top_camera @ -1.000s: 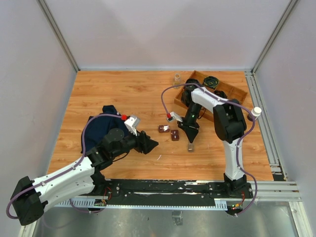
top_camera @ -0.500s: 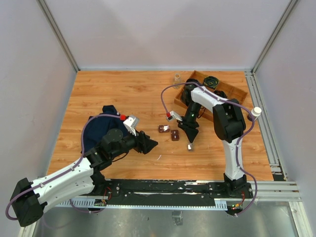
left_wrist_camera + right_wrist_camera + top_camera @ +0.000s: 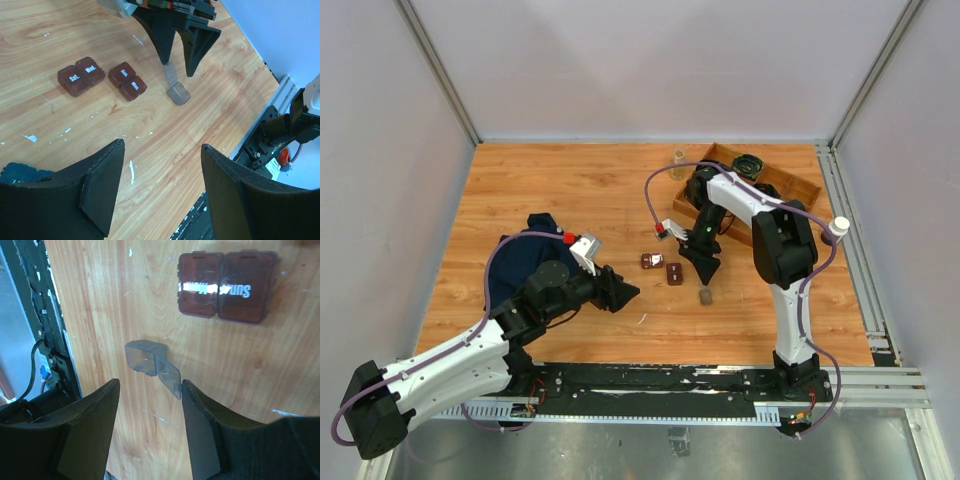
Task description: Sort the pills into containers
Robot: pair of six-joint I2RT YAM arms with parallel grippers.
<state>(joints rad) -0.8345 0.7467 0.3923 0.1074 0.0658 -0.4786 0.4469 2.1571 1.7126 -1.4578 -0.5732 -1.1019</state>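
The right fingers have spread over the clear box, which lies open below them. Left fingers stay spread, empty.

My lab test cell, no home or shop

I work on a wood-grain desk boxed in by plain pale panels set in aluminium posts. My two arms are bolted to a black slotted rail at the near edge, with purple cables looping along them and loose wiring showing at the bases. A metal track runs down the right side.
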